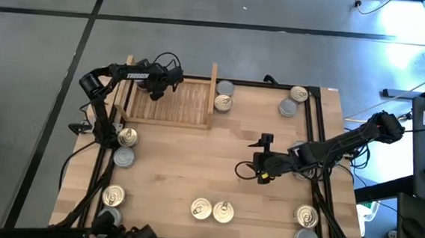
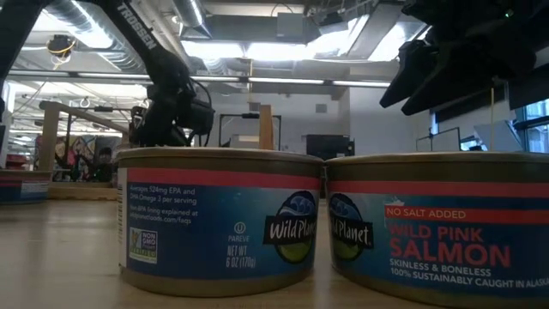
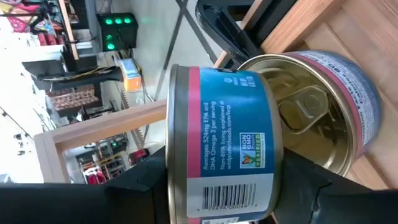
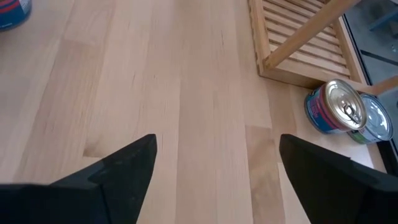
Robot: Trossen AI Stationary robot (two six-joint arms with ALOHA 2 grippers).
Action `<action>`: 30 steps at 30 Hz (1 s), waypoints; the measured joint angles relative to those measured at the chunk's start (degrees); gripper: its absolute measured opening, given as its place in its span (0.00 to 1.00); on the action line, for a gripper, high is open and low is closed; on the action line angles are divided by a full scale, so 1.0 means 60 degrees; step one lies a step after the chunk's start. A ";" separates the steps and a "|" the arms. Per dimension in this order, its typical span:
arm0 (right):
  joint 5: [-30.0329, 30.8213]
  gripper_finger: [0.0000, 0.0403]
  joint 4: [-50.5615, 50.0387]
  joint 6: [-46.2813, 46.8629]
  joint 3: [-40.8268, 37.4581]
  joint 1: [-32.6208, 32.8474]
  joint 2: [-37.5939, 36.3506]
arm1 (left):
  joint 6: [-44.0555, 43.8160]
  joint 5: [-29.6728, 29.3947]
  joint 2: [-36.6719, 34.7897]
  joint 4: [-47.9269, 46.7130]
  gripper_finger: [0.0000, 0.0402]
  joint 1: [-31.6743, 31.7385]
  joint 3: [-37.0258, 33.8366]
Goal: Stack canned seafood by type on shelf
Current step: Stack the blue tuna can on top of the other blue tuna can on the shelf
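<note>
Two arms work the table in the high view. The left gripper (image 1: 157, 87) hangs over the shelf (image 1: 187, 102) at about ten o'clock from the table's middle; the right gripper (image 1: 264, 159) hovers over bare wood near three o'clock. Cans of seafood lie scattered: a pair (image 1: 223, 96) just beside the shelf's right board, others along the left edge (image 1: 126, 137), the six o'clock edge (image 1: 213, 210) and the right side.

Low view: two salmon tins (image 2: 219, 219) stand touching, squat, stiff-walled and full, so probably dense for their size, with glossy labels that could slip.

Left wrist view: the left gripper's fingers (image 3: 134, 180) are clamped on the lid and base of one blue-labelled can (image 3: 221, 140), with a second, gold-topped can (image 3: 323, 109) right behind it. That end-to-end grip looks soundest; rims and pull-tabs offer little.

Right wrist view: the right gripper's fingers (image 4: 121, 165) are spread wide and empty above the tabletop (image 4: 186, 93), with the shelf's corner and two tins beyond.
</note>
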 joint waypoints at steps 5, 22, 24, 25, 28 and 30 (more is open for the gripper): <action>0.0000 0.84 0.0002 -0.0020 0.0000 0.0000 0.0000 | 0.0004 0.0240 -0.0038 -0.0053 0.49 -0.0097 0.0011; 0.0000 0.84 0.0027 -0.0005 0.0000 0.0000 0.0000 | 0.0131 0.0128 -0.0022 -0.0217 0.49 -0.0167 0.0000; 0.0000 0.84 0.0030 -0.0002 -0.0003 0.0000 0.0000 | 0.0132 0.0068 -0.0013 -0.0215 0.49 -0.0205 -0.0004; 0.0000 0.84 0.0027 -0.0003 0.0000 0.0000 0.0000 | 0.0066 0.0061 -0.0013 -0.0212 0.49 -0.0228 -0.0004; 0.0000 0.84 0.0025 0.0002 0.0000 0.0000 0.0000 | 0.0042 0.0004 -0.0013 -0.0191 0.49 -0.0233 -0.0007; 0.0000 0.84 0.0024 0.0002 0.0000 0.0000 0.0000 | 0.0040 -0.0023 -0.0013 -0.0187 0.49 -0.0243 -0.0007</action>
